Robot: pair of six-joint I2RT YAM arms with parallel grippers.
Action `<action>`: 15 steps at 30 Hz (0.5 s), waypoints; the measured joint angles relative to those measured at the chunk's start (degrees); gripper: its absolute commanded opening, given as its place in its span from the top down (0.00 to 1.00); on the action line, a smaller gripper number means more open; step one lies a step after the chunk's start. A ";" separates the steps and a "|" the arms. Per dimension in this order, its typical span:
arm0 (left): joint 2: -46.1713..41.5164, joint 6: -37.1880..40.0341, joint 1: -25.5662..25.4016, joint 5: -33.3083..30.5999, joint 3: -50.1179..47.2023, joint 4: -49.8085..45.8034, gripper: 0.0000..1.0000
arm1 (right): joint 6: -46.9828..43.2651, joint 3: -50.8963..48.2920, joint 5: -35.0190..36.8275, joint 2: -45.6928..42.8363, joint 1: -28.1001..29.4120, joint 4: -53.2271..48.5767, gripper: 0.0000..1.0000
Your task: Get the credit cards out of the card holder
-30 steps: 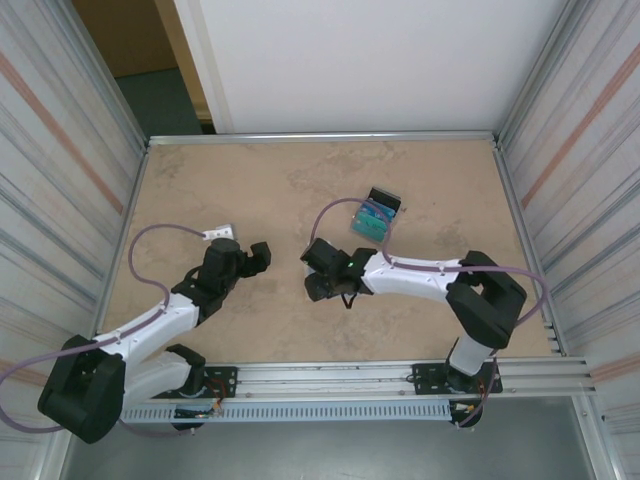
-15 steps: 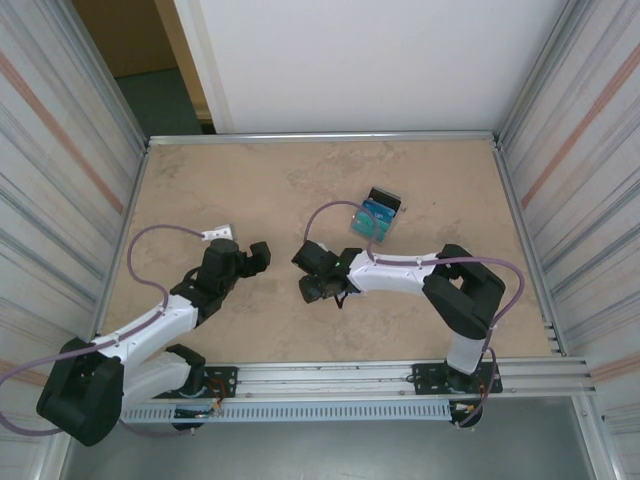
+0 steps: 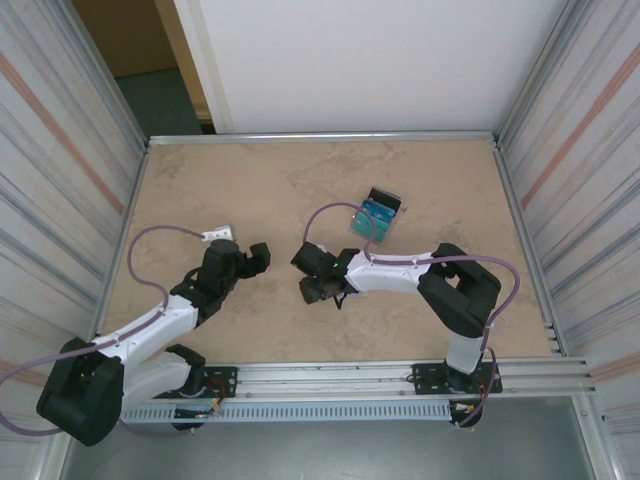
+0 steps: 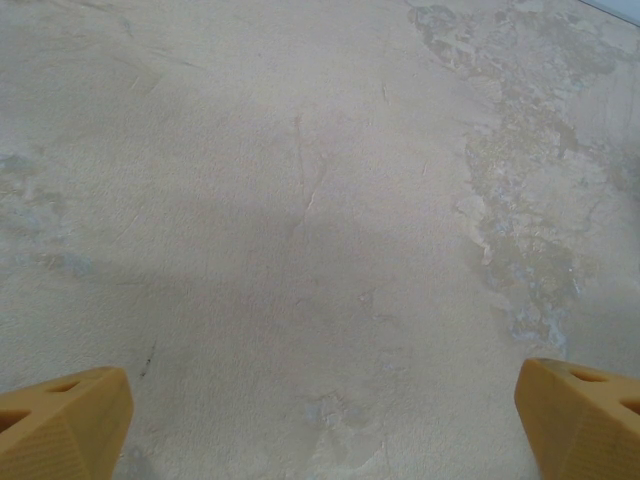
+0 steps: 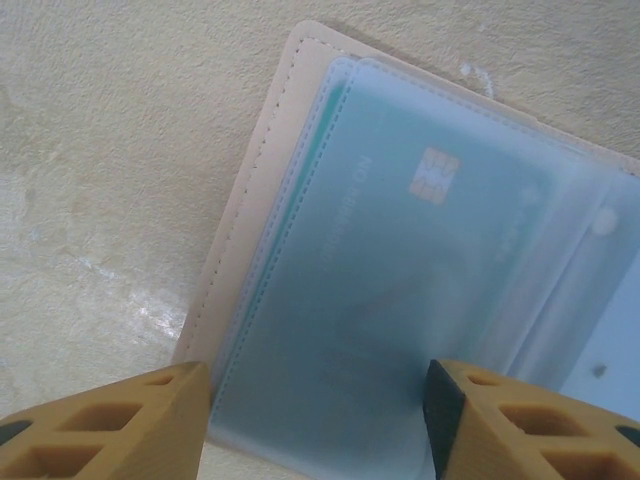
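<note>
top: my left gripper (image 3: 258,256) spread wide above table (image 3: 200,180), holding nothing. my right gripper (image 3: 312,275) low at mid table; a teal and black item behind it.
left wrist: fingers (image 4: 60,425) far apart.
right wrist: jaws half open astride card holder (image 5: 255,200), nothing clamped; teal card (image 5: 400,260) inside clear sleeve.

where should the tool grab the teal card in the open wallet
Grip the teal plastic chip card by its near edge, coming from the side where the right tool sits. It lies flat inside a clear sleeve of the tan card holder, so only an edge offers purchase; where the sleeve opens is unclear.
</note>
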 measured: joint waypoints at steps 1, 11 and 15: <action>0.00 0.00 0.00 0.04 0.00 0.00 0.01 | 0.00 -0.02 0.00 0.00 0.00 0.07 0.45; 0.02 0.00 0.00 0.98 0.00 -0.02 0.01 | 0.26 -3.32 -2.78 -1.79 -2.25 4.39 0.56; 0.02 0.02 0.00 1.29 0.00 -0.22 0.01 | 0.39 -4.92 -4.44 -2.75 -3.74 6.05 0.61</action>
